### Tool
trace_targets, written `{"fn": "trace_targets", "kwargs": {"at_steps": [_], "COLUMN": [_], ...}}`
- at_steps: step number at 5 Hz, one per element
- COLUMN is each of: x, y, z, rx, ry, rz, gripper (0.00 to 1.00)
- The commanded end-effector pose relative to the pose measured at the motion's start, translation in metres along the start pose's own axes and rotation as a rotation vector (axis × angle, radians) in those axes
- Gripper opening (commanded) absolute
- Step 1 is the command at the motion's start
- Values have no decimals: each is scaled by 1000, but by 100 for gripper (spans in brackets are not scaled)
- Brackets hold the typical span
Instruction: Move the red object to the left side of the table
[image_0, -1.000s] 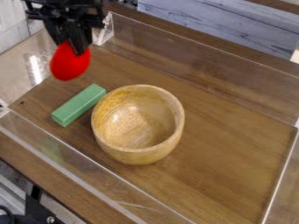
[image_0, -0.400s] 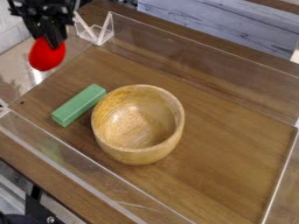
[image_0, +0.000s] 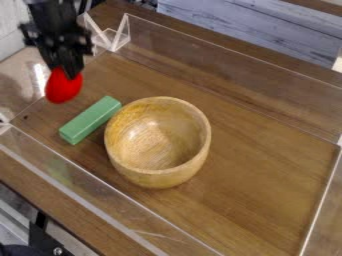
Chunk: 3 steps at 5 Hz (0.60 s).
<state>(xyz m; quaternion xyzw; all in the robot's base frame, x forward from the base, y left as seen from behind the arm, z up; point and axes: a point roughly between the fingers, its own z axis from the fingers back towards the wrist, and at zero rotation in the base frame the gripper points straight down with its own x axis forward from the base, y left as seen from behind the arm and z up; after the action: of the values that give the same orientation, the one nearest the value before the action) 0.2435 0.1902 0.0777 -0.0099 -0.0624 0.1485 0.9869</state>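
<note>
Right now my claw (image_0: 62, 70) points straight down near the left edge of the table (image_0: 267, 150), clamped on the red object (image_0: 62, 86), which hangs just beneath my fingers, low over the wood. Whether it touches the surface, I cannot tell. Just beside it, toward the middle, lies the green block (image_0: 88, 119), with the wooden bowl (image_0: 158, 140) beyond that.

A single camera looked down at an angle from beyond one corner of the bench (image_0: 267, 150), fairly near, its clear acrylic walls (image_0: 80, 180) cutting diagonally across the view.
</note>
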Motion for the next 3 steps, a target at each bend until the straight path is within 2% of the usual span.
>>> {"fn": "trace_targets", "kwargs": {"at_steps": [1,3], "x": [24,28], "y": [20,18], "z": [0,-5], "rx": [14,6], "ry": [-62,-66], "rz": [26,2], "gripper": [0,0]}}
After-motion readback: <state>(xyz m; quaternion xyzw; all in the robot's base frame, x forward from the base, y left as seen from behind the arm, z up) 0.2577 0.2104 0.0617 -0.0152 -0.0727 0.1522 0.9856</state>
